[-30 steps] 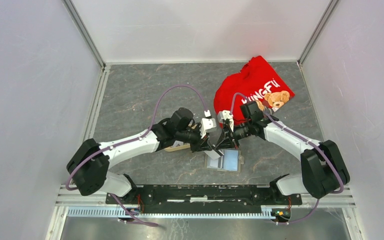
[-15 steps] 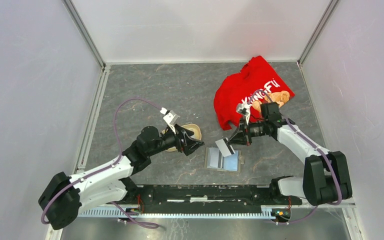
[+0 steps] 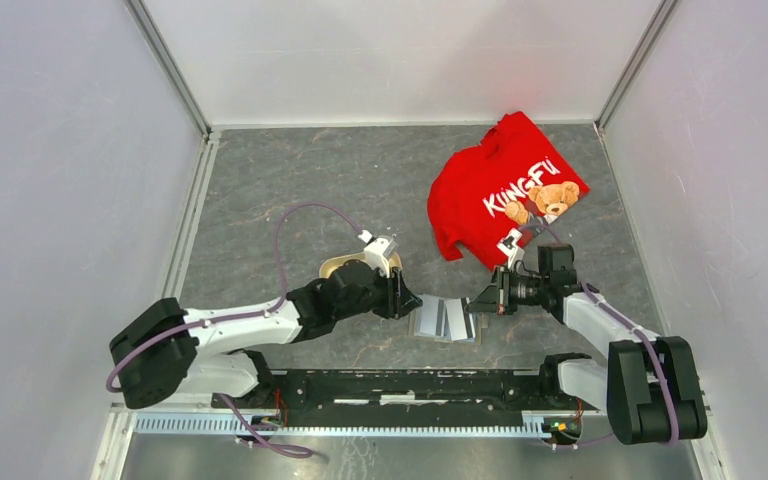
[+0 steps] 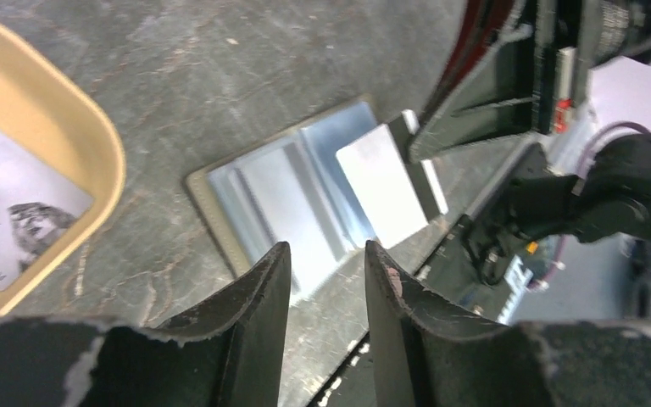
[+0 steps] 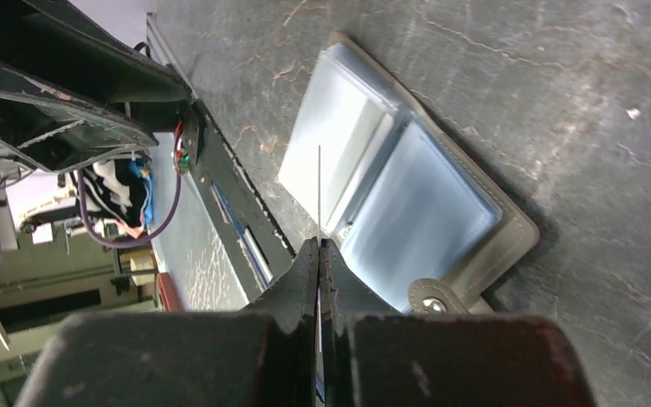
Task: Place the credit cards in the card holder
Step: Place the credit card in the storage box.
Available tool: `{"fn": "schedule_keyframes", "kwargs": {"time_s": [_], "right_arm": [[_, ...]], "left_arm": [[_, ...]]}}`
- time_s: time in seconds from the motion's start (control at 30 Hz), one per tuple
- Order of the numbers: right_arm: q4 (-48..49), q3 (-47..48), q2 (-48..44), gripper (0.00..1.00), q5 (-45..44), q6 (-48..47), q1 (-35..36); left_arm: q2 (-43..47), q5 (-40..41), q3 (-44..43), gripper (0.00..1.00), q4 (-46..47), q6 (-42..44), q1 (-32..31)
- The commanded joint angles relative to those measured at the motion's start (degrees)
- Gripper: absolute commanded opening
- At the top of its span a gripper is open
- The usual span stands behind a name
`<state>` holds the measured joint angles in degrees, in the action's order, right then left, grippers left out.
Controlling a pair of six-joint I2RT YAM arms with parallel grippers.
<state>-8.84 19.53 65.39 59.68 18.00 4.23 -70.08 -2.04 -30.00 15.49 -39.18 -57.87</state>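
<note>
- The right gripper (image 5: 319, 248) has its jaws pressed together on a white credit card (image 4: 381, 182), pinching it by one end.
- That card hangs tilted over the card holder (image 3: 445, 320), above the half nearer the right arm. In the right wrist view it shows only as a thin edge-on line running over the divide between the pockets.
- Whether the card's free edge touches the card holder cannot be told.
- The card holder lies opened flat on the grey table (image 3: 290, 190), pale shiny pockets facing up and its snap tab (image 5: 428, 301) at the outer edge.
- The left gripper (image 4: 326, 250) sits low just beside the card holder on the left arm's side, its jaws spread with nothing between them, pointing across the open pockets.
- A beige tray (image 4: 93, 127) stands near the card holder, beyond the left gripper, with a pale printed card (image 4: 17, 216) lying in it.
- A red shirt (image 3: 505, 185) lies well apart from the card holder, toward the far wall on the right arm's side.
</note>
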Motion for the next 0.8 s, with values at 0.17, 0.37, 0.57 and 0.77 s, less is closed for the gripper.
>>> {"fn": "schedule_keyframes", "kwargs": {"time_s": [0.17, 0.37, 0.57, 0.77], "right_arm": [[8.3, -3.6, -0.2, 0.00, -4.7, 8.8, 0.1], [11.8, -2.5, 0.0, 0.00, -3.7, 8.8, -0.4], [20.4, -6.4, -1.0, 0.00, -4.5, 14.5, -2.1], [23.8, -8.3, -1.0, 0.00, -3.5, 18.5, -2.2]], "left_arm": [[-7.6, 11.3, -3.8, 0.48, -3.3, -2.7, -3.3], [-9.8, 13.6, -4.2, 0.47, -3.4, -3.2, -4.8], [-9.7, 13.4, -1.6, 0.44, 0.4, -5.9, -5.4], [-11.1, 13.4, -0.7, 0.41, 1.7, -9.9, -5.7]]}}
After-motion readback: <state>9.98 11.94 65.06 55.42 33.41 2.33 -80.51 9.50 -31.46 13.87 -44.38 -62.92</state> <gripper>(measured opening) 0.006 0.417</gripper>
